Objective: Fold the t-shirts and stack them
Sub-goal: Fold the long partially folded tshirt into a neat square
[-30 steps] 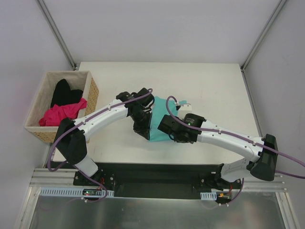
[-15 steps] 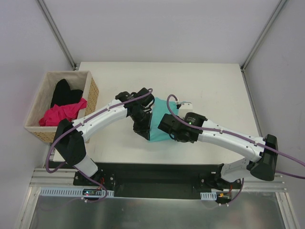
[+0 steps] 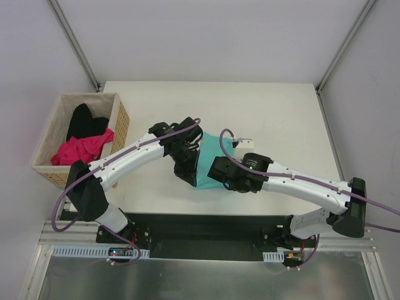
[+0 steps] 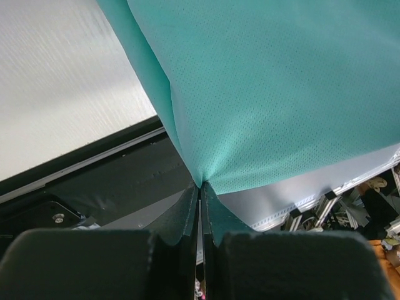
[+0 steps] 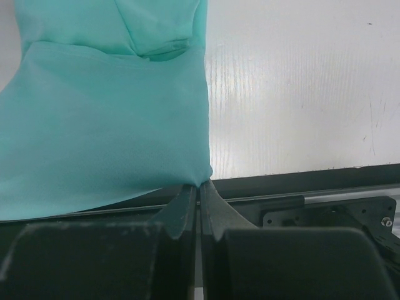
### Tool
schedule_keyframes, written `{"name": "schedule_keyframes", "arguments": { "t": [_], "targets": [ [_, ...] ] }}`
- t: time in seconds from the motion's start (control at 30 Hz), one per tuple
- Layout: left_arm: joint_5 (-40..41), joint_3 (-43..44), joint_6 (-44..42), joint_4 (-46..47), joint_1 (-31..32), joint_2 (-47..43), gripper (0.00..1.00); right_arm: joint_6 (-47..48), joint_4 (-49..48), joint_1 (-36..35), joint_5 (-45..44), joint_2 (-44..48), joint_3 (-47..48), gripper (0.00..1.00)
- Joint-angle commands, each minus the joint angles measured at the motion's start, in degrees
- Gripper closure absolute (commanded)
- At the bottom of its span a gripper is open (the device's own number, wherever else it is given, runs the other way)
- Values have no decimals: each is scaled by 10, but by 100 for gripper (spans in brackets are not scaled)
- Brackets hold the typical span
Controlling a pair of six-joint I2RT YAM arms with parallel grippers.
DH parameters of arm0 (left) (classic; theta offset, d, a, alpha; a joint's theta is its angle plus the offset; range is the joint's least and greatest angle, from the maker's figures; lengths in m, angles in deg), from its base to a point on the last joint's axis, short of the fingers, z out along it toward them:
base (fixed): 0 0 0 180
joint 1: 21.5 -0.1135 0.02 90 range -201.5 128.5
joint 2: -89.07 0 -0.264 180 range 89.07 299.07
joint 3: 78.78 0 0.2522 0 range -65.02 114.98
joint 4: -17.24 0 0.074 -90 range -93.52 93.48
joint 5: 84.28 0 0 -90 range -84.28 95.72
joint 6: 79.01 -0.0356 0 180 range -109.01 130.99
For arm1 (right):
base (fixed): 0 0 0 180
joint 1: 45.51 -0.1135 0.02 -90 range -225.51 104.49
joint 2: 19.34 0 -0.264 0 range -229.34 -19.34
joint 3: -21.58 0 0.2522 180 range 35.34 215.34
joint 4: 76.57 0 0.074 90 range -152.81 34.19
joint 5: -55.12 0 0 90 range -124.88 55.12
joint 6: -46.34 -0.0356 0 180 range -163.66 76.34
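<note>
The teal t-shirt (image 3: pixel 209 156) lies mid-table, partly hidden under both arms. My left gripper (image 3: pixel 187 174) is shut on its near left corner; the left wrist view shows the cloth (image 4: pixel 262 94) pinched at my gripper (image 4: pixel 200 185) and lifted off the table. My right gripper (image 3: pixel 224 181) is shut on the near right corner; the right wrist view shows the cloth (image 5: pixel 106 119) pinched at my gripper (image 5: pixel 200 184). The magenta t-shirt (image 3: pixel 81 150) and the black t-shirt (image 3: pixel 84 122) lie in the wicker basket (image 3: pixel 119 122) at the left.
The white table (image 3: pixel 281 119) runs to a black rail at its near edge (image 3: pixel 206 225). A small white housing on my right wrist shows just right of the teal shirt. Grey walls and metal posts enclose the back and sides.
Both grippers have drawn the near edge of the teal shirt a little toward the near table edge; the right wrist has shifted right and nearer. The basket and its shirts have not moved.
</note>
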Motion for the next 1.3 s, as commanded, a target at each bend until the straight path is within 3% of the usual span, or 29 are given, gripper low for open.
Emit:
{"name": "schedule_keyframes", "arguments": {
  "t": [0.0, 0.23, 0.77, 1.27],
  "targets": [
    [18, -17, 37, -33, 7, -35, 100, -22, 42, -9, -26, 20, 6, 100],
    [28, 24, 22, -44, 8, -13, 100, -15, 62, -9, -56, 12, 35, 100],
    [73, 228, -47, -104, 1, 114, 100, 74, 73, 23, -135, -55, 121, 100],
    [64, 251, -74, -108, -61, 133, 100, 186, -23, 112, -115, -81, 106, 100]
  ]
}}
